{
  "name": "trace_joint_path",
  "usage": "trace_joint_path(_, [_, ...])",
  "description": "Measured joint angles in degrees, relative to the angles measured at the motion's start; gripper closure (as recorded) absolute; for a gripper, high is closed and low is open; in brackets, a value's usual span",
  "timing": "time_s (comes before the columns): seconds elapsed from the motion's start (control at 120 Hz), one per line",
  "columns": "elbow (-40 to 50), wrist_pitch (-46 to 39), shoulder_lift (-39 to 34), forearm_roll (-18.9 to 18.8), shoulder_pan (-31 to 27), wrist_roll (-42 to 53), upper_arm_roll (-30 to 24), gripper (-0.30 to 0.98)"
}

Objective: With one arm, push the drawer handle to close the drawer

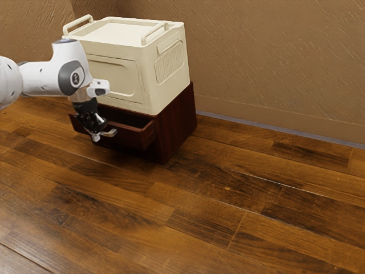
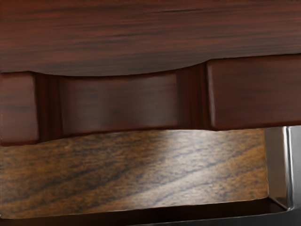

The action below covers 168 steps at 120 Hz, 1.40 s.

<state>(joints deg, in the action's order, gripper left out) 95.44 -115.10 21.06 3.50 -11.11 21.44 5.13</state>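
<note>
The arm (image 1: 41, 79) is smooth, rounded and white, with a dark grey oval cap (image 1: 76, 78) bearing a small pale marking. A white, boxy housing (image 1: 98, 87) has a dark inset; below, the gripper (image 1: 97, 130) is glossy black.

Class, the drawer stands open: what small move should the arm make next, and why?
Probably a gentle push by the gripper on the handle, toward the cabinet: the drawer stands partly out, its inside showing, and the gripper is low at its front, by the handle.

1 arm (image 1: 44, 79), 1 box (image 1: 165, 91), 1 drawer (image 1: 132, 138), 3 handles (image 1: 109, 133)
</note>
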Motion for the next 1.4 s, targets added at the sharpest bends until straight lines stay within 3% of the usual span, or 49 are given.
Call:
trace_joint_path(0.858, [-7.3,-7.1,5.6,1.0,0.5,0.3,-0.4,0.78])
trace_joint_path(1.15, [-8.2,-8.4,6.4,0.1,-0.1,4.6,-0.6,0.79])
trace_joint_path(1.283, [-7.8,-9.5,6.5,0.9,-0.1,5.2,-0.5,0.87])
trace_joint_path(1.4, [-4.4,-9.8,4.6,2.2,-0.2,4.0,-0.7,0.79])
